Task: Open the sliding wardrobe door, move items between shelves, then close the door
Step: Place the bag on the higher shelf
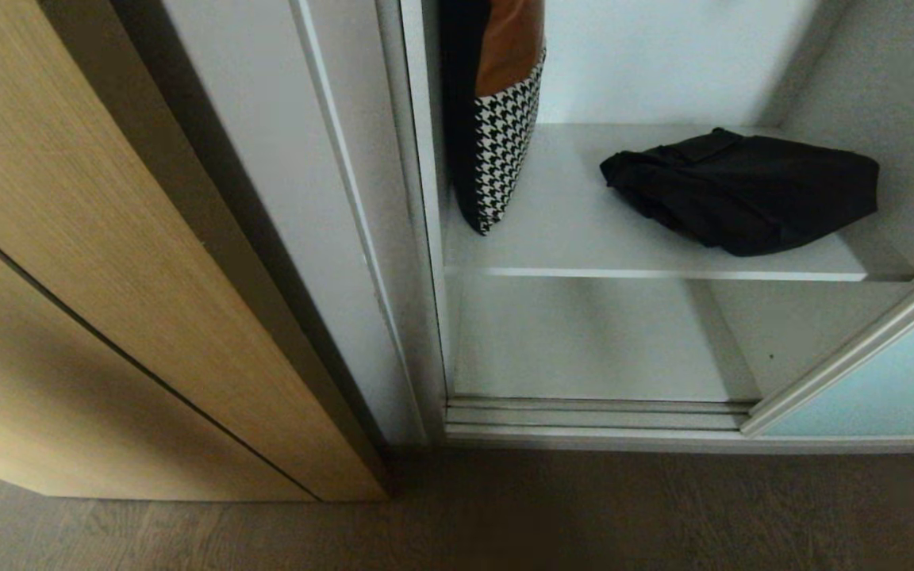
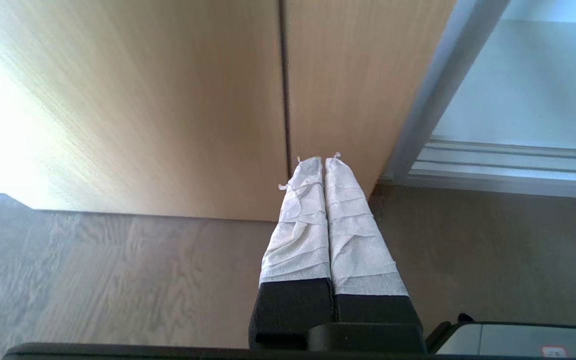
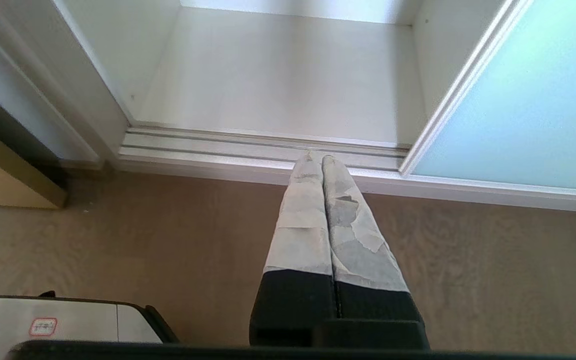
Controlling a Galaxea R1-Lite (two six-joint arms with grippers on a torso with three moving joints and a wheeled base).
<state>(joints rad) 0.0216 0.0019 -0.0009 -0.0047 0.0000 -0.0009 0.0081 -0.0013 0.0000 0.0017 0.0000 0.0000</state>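
Wardrobe stands open, black item on the shelf, both grippers closed and empty

In your head view the black fabric item (image 1: 743, 190) lies right of centre on the white shelf (image 1: 584, 238), the houndstooth cushion (image 1: 501, 135) upright at the shelf's left, the aqua sliding door (image 1: 885, 381) at lower right; in your left wrist view the left gripper (image 2: 322, 160) is pressed shut before the wood-grain door (image 2: 168, 100); in your right wrist view the right gripper (image 3: 321, 156) is shut above the door track (image 3: 218, 145)
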